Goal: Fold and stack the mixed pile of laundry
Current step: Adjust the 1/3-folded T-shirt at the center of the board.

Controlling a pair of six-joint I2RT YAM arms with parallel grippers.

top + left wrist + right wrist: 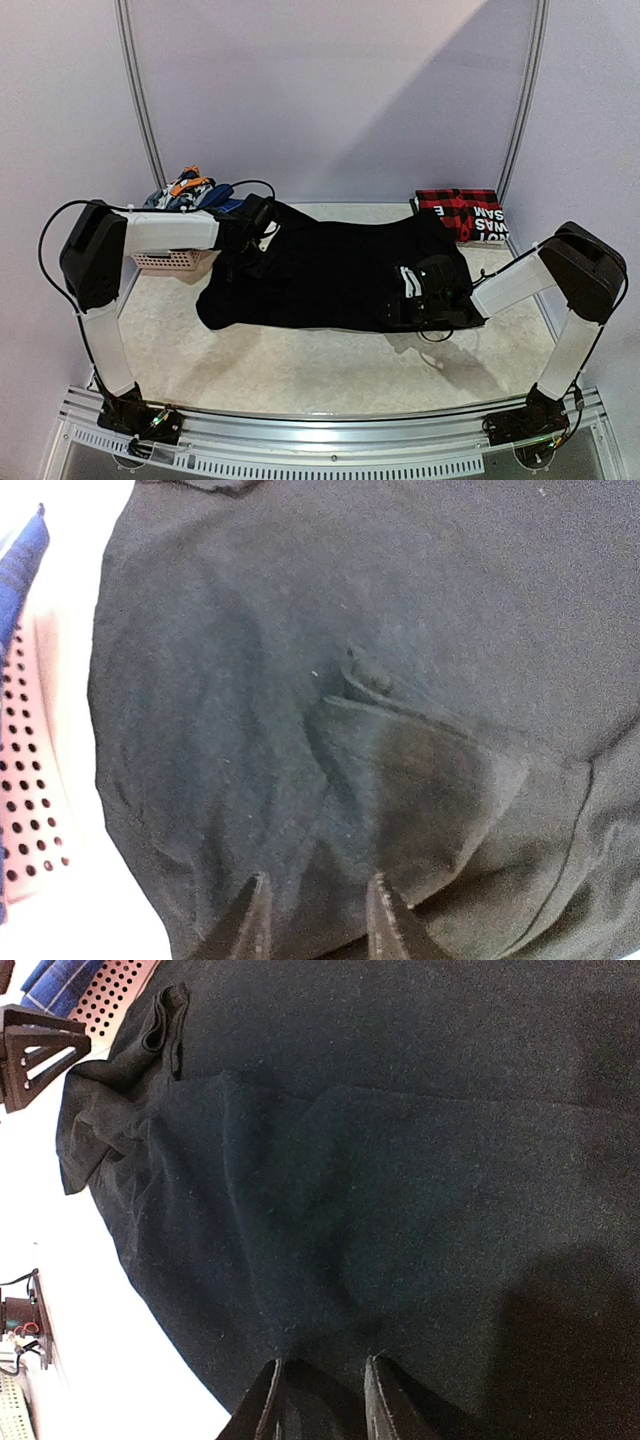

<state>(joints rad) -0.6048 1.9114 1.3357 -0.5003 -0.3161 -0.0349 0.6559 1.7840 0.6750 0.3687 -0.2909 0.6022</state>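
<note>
Shirt (330,270), black, lies spread beneath both my grippers; likely soft, limp cloth, best pinched at an edge. My left gripper (318,898) stands parted, empty; my right gripper (322,1375), parted, grip unclear.

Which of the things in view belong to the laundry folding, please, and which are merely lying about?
Job in hand: black garment, clothes heaped in the basket, folded red plaid piece.
Lying about: pale plastic basket, metal frame poles.

Bright diffuse light, diagonal shadow across back wall (420,90), table (100,1380) overexposed in wrist views, black garment (400,680) grainy
</note>
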